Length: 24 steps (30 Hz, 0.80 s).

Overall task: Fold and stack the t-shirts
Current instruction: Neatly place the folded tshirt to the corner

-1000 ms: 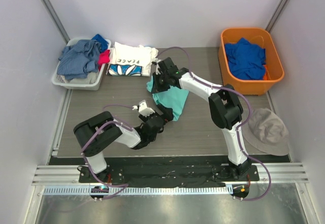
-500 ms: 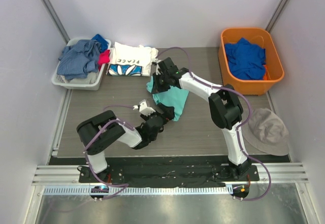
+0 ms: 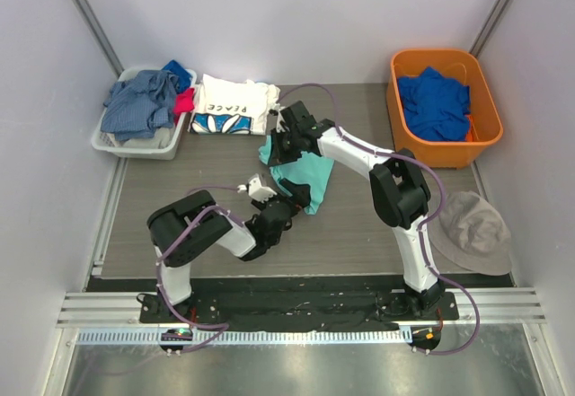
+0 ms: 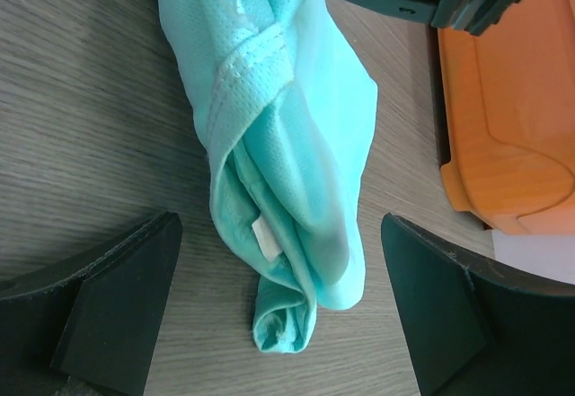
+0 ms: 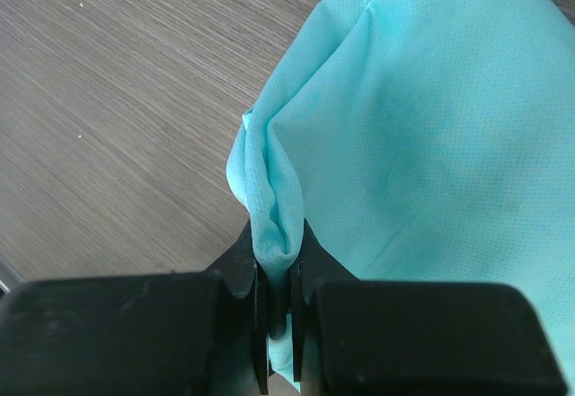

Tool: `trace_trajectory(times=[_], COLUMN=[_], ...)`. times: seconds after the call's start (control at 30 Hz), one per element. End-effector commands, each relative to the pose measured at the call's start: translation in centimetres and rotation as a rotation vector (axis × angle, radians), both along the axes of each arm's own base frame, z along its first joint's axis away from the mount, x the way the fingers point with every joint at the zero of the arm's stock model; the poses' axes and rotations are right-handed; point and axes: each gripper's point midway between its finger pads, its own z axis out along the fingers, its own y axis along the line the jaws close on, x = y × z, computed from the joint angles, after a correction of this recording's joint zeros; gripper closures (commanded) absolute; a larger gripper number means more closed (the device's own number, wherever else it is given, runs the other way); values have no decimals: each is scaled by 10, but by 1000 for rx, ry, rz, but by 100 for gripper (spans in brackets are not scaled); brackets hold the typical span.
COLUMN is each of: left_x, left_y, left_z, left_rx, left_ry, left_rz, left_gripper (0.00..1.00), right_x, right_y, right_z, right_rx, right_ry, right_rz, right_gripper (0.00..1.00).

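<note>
The mint-teal t-shirt (image 3: pixel 301 176) lies bunched in the middle of the table. My right gripper (image 3: pixel 280 148) is shut on a fold of its edge (image 5: pixel 269 225) at the shirt's far left. My left gripper (image 3: pixel 286 206) is open, its fingers (image 4: pixel 117 306) spread on either side of the shirt's rolled near end (image 4: pixel 287 315), not touching it. The white "PEACE" t-shirt (image 3: pixel 232 106) lies folded at the back left, next to the white basket.
A white basket (image 3: pixel 110 144) of grey-blue clothes stands at the back left. An orange bin (image 3: pixel 485 136) with a royal blue garment stands at the back right, also in the left wrist view (image 4: pixel 503 127). A grey hat (image 3: pixel 472 230) lies at the right.
My left arm's elbow has shifted right and forward, bringing its gripper slightly closer to the teal shirt's near end. The right gripper keeps its hold, nearly still.
</note>
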Motion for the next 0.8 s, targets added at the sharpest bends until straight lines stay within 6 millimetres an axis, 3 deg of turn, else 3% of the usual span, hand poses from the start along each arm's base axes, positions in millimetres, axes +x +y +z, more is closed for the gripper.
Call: trace_trajectory(times=[0.0,0.5,0.53,0.57,0.63,0.67,0.73,0.77], left_x=[13,30,33,33,35,36,36,37], left_y=[-5,-21,-20,-20,-19,-18,-18,-17], left_z=[11,-3,-3,-4,-7,-9,-13,-14], left_rx=[-40,-29,-33,-34,-38,-41,-36,-35], left_ry=[-39,-25,-24,-23,-10,0,9,11], left_rz=[25,34,39,41,47,48,48,51], left_gripper=[0,2,6,18,31,45,56,70], right_x=[6,4,3,3,3,3,3,3], right_y=[11,12,12,12,12,12,12,13], right_z=[51,53,53,54,55,55,55,54], right_rx=[89,99,100,100,100,100,101,101], right_ry=[-66,-57,-56,-59,-59,-59,-60,-58], right_rz=[13,15,16,17,17,17,17,18], right_gripper=[99,99,99,99,99,99,99,99])
